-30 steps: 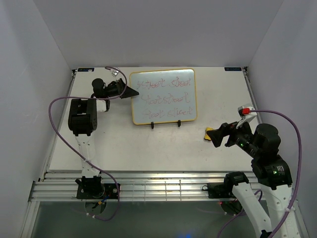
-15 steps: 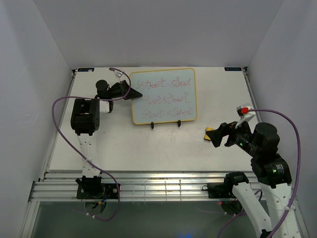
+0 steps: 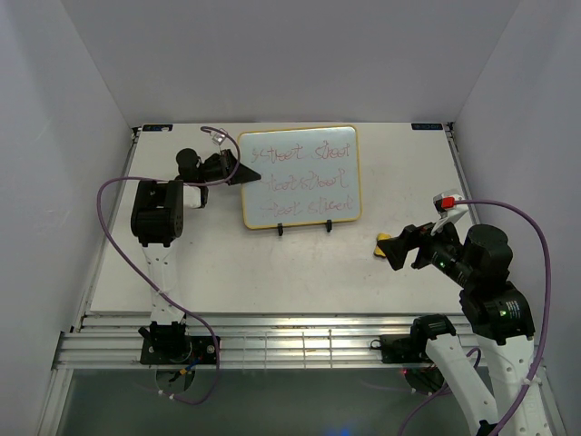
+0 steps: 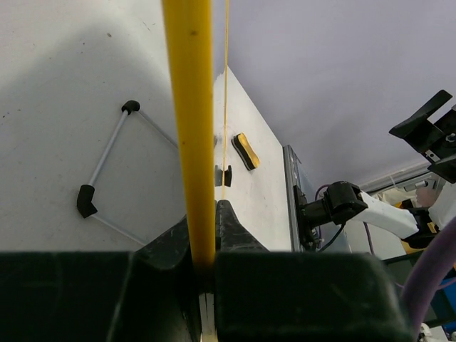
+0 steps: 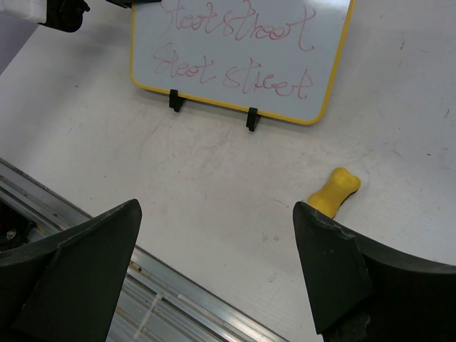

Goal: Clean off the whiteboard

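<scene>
The whiteboard [image 3: 300, 177] stands tilted on its stand at the back middle of the table, with red scribbled lines across it. My left gripper [image 3: 247, 174] is shut on its left yellow edge. In the left wrist view that yellow frame [image 4: 189, 107] runs straight up from between the closed jaws of the gripper [image 4: 204, 217]. The whiteboard's [image 5: 235, 50] lower part and writing show in the right wrist view. My right gripper [image 3: 396, 246] hovers open at the right, just beside a small yellow eraser [image 3: 384, 243]. The right gripper [image 5: 217, 210] holds nothing, and the eraser [image 5: 335, 191] lies by its right finger.
The wire easel stand [image 4: 107, 160] props the board from behind, and its black feet [image 3: 280, 230] poke out at the front. Aluminium rails [image 3: 300, 341] line the table's near edge. White walls close in on three sides.
My left gripper has moved slightly right and closed on the whiteboard's left edge. The right arm and the eraser have stayed put.
</scene>
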